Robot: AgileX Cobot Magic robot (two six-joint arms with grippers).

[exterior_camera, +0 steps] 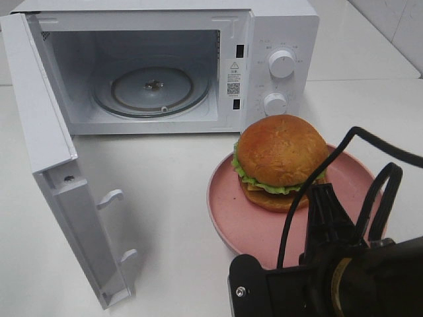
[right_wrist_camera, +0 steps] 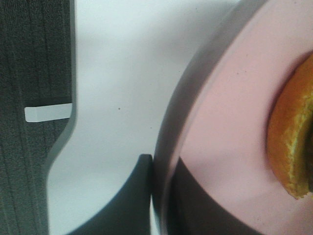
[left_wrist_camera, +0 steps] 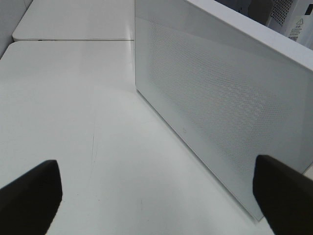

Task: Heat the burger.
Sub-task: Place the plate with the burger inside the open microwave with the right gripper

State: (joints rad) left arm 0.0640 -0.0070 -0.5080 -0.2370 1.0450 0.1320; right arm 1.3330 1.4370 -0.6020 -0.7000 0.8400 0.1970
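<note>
The burger, with a golden bun, green lettuce and cheese, sits on a pink plate in front of the microwave. Its bun edge also shows in the right wrist view. My right gripper is shut on the plate's rim, with one finger outside it and one on the inner surface. In the high view my right arm covers the plate's near edge. My left gripper is open and holds nothing. It faces the outer side of the microwave door.
The microwave door stands wide open at the left, reaching toward the table's front. Inside the oven lies a glass turntable. Two white knobs sit on the right panel. White tabletop lies between door and plate.
</note>
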